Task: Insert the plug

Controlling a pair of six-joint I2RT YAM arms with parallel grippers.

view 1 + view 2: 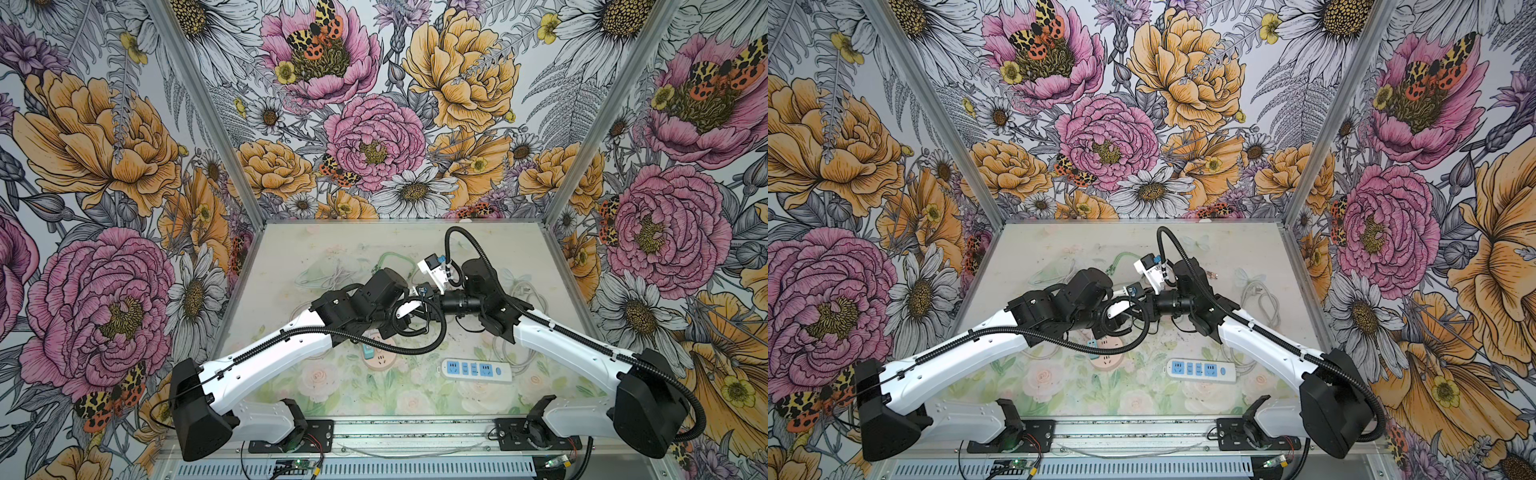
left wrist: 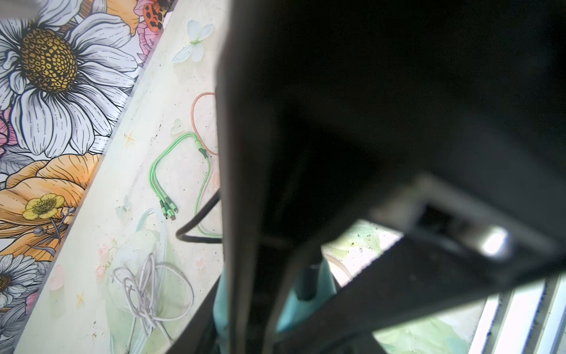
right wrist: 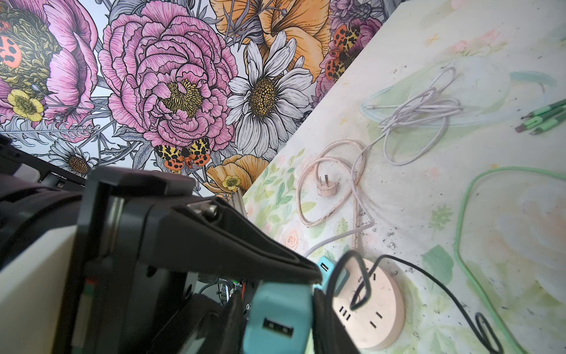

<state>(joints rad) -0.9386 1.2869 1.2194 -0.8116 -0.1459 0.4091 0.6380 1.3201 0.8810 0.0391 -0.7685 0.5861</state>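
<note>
**Top views.** In both top views my left hand (image 1: 401, 318) and right hand (image 1: 419, 309) meet tip to tip over the middle of the bench (image 1: 291, 249). They are just behind the round pink socket (image 1: 1111, 363). A white-and-blue power strip (image 1: 476, 370) lies apart to the socket's right, near the front rail (image 1: 415, 436). The back strip of the bench is open.

**Left wrist view.** My own dark fingers (image 2: 235, 245) fill most of the frame. The teal charger plug (image 2: 326, 283) shows between them. I cannot tell whether they clamp it. A green cable (image 2: 171, 171) and a white cable (image 2: 147, 291) lie on the bench nearer the wall edge.

**Right wrist view.** The plug sits under my right fingertip (image 3: 260, 251), USB port toward the camera, just short of the socket. I cannot tell how far apart this hand's fingers stand, or whether they hold it. A black cable (image 3: 428, 279) crosses the socket's rim. A pink cord (image 3: 326, 187) lies beyond.
</note>
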